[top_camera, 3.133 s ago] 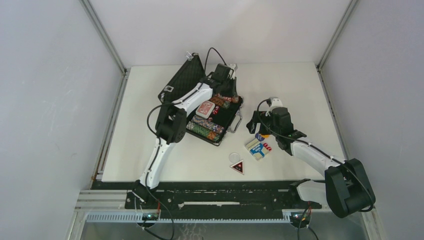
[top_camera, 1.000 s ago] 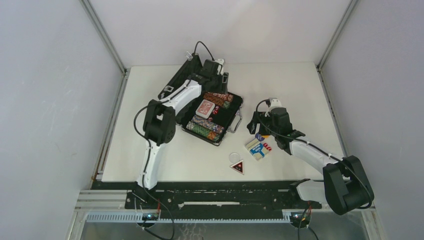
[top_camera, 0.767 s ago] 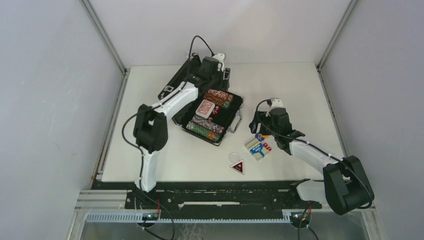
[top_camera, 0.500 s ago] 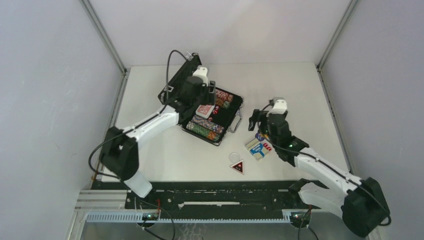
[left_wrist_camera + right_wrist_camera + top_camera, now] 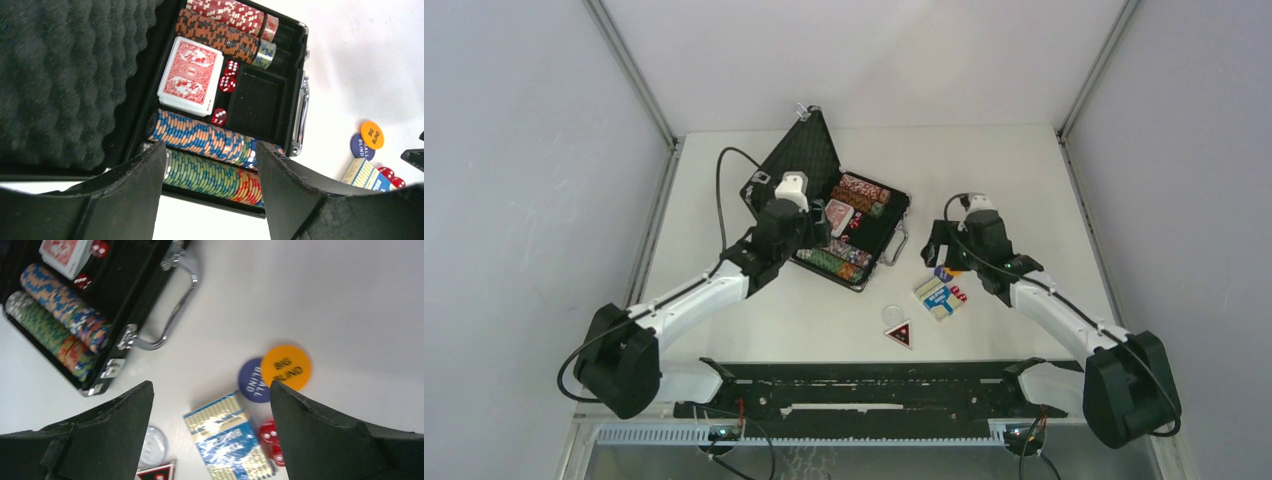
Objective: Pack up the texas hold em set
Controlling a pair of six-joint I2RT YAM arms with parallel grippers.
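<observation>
The orange token (image 5: 285, 367) read "BIG BLIND"; the blue token (image 5: 254, 380) tucked under its edge showed only part of "SMALL BLIND". My left claw (image 5: 210, 150) had drawn back from the far side of the briefcase (image 5: 796, 160) to its near-left corner, jaws apart and holding nothing. My right claw (image 5: 211, 387) hung wide and bare above the blue deck (image 5: 227, 435). The briefcase lay open mid-table. The top view alone took in the whole red triangle (image 5: 899, 334); my right wrist view caught only its corner.
</observation>
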